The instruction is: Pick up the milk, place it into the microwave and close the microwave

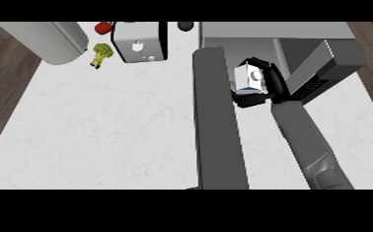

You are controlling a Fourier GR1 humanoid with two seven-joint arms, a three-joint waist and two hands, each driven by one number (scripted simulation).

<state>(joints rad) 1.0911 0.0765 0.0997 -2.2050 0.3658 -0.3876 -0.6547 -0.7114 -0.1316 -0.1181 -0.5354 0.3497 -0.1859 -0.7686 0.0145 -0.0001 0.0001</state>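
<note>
The milk (248, 77) is a small white carton with a blue mark. My right hand (274, 82) is curled round it and holds it up just in front of the grey microwave (277, 31) at the back right. The microwave's door (217, 122) stands open as a long grey slab that runs toward the view's lower edge, left of my forearm. Its keypad panel (315, 85) shows to the right of the hand. The carton's far side is hidden by my fingers. My left hand does not show.
A toaster (140, 42) stands at the back, with a broccoli (100, 54) and a red round item (104, 27) to its left. A dark green item (185, 25) lies behind. A large grey cylinder (51, 41) fills the back left corner.
</note>
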